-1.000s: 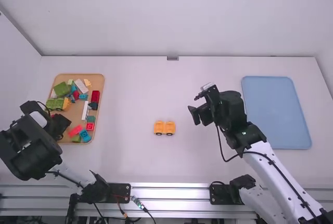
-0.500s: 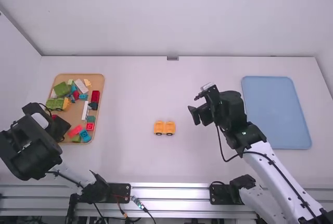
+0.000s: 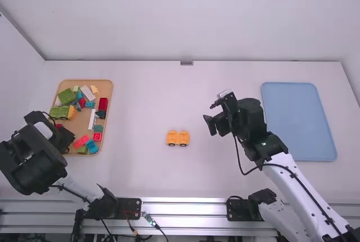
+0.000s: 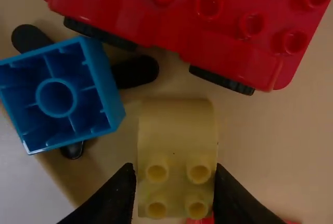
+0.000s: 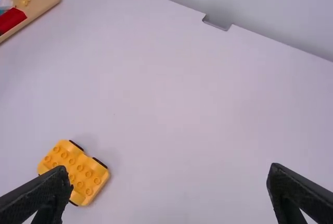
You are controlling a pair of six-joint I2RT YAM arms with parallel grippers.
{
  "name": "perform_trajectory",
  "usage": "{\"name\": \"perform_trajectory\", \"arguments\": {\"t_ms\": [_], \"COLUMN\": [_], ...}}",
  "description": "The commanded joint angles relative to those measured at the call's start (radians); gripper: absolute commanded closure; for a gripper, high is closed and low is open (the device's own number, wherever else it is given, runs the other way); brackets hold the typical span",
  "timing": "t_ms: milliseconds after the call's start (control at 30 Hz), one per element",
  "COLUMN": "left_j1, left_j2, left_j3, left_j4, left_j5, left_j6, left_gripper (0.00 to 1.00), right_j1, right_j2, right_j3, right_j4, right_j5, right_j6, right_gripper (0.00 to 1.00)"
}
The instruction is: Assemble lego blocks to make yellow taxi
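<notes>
The right claw [image 3: 212, 125] hangs above the table [image 3: 140, 174], white wall [image 3: 191, 22] beyond

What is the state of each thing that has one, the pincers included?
Left pincer: shut on the yellow block.
Right pincer: open.
Yellow block: studs up.
Yellow base: upright, studs uncovered.
Red base: studs up.
Blue block: hollow side up.

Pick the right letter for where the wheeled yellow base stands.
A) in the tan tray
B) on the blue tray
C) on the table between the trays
C: the wheeled yellow base stands on the white table, with the tan tray and the blue tray on opposite sides.
</notes>
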Motion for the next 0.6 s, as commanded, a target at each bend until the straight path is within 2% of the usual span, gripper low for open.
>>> {"name": "perform_trajectory", "arguments": {"t_ms": [0,267,567], "left_j1": [-0.005,-0.005,-0.068], "left_j2": [0.010,0.010,0.002], "left_j3": [-0.016,-0.002,0.114], "left_j4": [-0.003,-0.023,-0.166], "left_j5": [-0.012,-0.011,-0.004], "left_j6": [-0.004,-0.014,-0.057], "left_gripper": [0.67,0.93,0.98], "right_j1": [0.003,0.003,0.003], "right_j2": [0.001,0.001,0.000], "right_j3": [0.028,0.028,0.028], "right_j4": [-0.001,-0.001,0.001], "right_j5": [-0.001,-0.001,-0.001], "right_j6": [0.003,0.002,0.002], "right_gripper": [0.01,0.01,0.01]}}
